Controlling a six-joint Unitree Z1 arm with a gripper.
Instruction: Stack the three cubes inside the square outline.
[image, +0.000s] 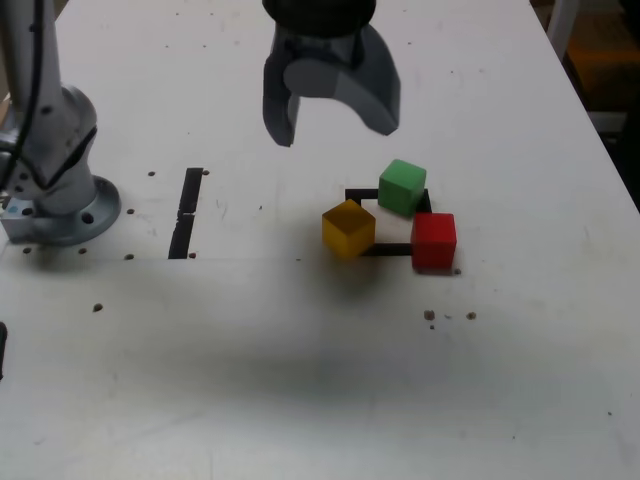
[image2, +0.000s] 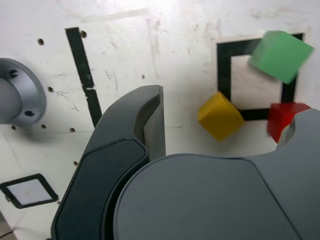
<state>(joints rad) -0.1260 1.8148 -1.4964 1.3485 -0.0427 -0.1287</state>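
Three cubes sit apart around the square outline (image: 362, 194), none on top of another. The green cube (image: 402, 186) rests on the outline's far corner, at the exterior view's right. Over the near left corner lies the yellow cube (image: 348, 228), and the red cube (image: 433, 241) is at the near right corner. My gripper (image: 334, 134) hangs above the table, behind and left of the cubes, open and empty. The wrist view shows the outline (image2: 224, 70), green cube (image2: 280, 55), yellow cube (image2: 220, 116) and red cube (image2: 282, 120), partly hidden by a finger; gripper (image2: 228, 105).
A straight black tape strip (image: 186, 212) (image2: 82, 65) lies at the exterior view's left. Further left stands the arm's grey base (image: 60, 190) (image2: 15, 92). A small black-framed white square (image2: 29, 191) shows in the wrist view. The table edge (image: 600, 130) runs along the right.
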